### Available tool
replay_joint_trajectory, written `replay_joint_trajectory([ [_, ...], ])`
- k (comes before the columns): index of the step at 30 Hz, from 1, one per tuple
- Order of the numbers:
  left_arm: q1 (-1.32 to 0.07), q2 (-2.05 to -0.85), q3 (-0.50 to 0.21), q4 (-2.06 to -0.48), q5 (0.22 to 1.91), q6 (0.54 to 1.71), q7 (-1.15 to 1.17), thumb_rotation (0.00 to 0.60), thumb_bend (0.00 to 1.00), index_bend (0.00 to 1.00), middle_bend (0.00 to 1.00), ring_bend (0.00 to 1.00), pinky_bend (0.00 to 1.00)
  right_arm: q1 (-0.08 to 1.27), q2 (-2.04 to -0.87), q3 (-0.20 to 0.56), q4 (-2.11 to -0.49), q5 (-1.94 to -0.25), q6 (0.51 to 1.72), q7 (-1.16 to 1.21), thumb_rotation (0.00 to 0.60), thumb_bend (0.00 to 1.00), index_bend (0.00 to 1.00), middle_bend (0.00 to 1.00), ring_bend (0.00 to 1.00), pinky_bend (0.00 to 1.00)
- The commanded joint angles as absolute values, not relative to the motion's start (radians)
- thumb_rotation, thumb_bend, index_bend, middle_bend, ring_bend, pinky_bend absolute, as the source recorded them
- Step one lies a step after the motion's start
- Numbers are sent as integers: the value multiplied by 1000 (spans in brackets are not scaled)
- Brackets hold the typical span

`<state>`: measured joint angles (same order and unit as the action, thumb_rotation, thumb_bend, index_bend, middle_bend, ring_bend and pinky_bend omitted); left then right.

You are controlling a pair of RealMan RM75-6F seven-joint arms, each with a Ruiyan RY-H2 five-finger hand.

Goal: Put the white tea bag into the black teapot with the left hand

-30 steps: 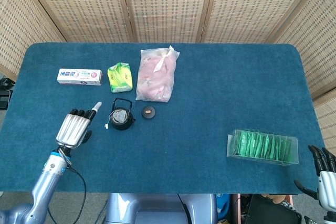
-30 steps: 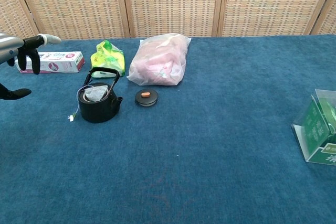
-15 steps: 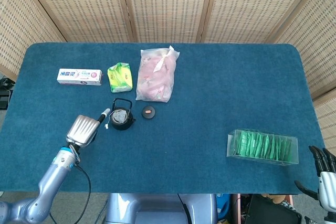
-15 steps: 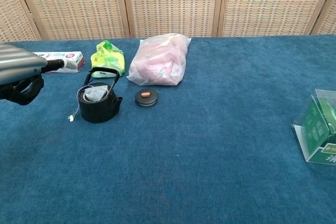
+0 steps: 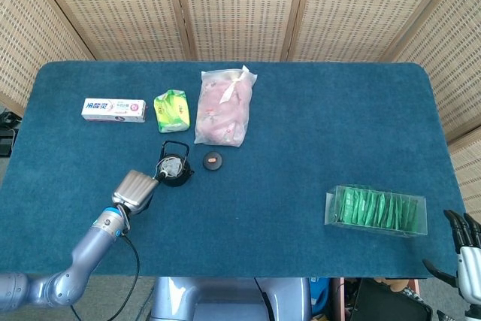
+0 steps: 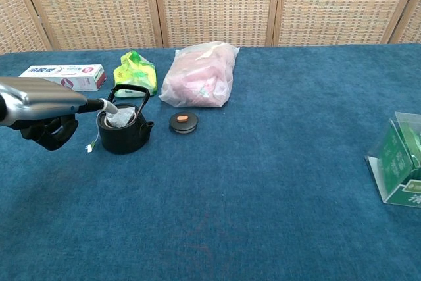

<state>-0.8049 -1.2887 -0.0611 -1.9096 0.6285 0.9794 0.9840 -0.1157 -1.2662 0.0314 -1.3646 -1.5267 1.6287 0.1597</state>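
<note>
The black teapot (image 5: 174, 171) stands lidless on the blue table, left of centre. The white tea bag (image 6: 120, 118) lies inside its mouth, under the raised handle. Its string and small tag (image 6: 89, 147) hang out onto the cloth at the pot's left. My left hand (image 6: 43, 97) hovers just left of the pot with its back up. One finger stretches out to the pot's rim at the tea bag, and the others curl under, holding nothing. My right hand (image 5: 466, 249) sits off the table's near right corner, fingers apart and empty.
The pot's round lid (image 5: 213, 160) lies just right of the pot. Behind the pot are a green packet (image 5: 172, 109), a toothpaste box (image 5: 114, 109) and a pink-filled plastic bag (image 5: 223, 107). A clear box of green sachets (image 5: 376, 210) stands at the near right.
My left hand has moved right from the table's left side up to the teapot, its outstretched finger now at the rim. The right hand has stayed put.
</note>
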Motion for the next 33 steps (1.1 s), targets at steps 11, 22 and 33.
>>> replay_joint_trajectory([
  [11, -890, -1331, -18, -1855, 509, 987, 972, 600, 929, 0, 807, 685, 636, -122, -1268, 31, -1359, -1522, 1631, 164, 600, 9, 118, 207, 75, 157],
  [22, -927, -1355, 3, -1811, 457, 981, 951, 600, 929, 0, 807, 685, 636, -122, -1267, 32, -1361, -1524, 1632, 162, 600, 8, 118, 207, 75, 157],
  [33, -899, -1326, 11, -1847, 574, 1010, 836, 600, 929, 0, 799, 685, 636, -121, -1265, 34, -1364, -1524, 1632, 161, 600, 8, 118, 207, 75, 157],
])
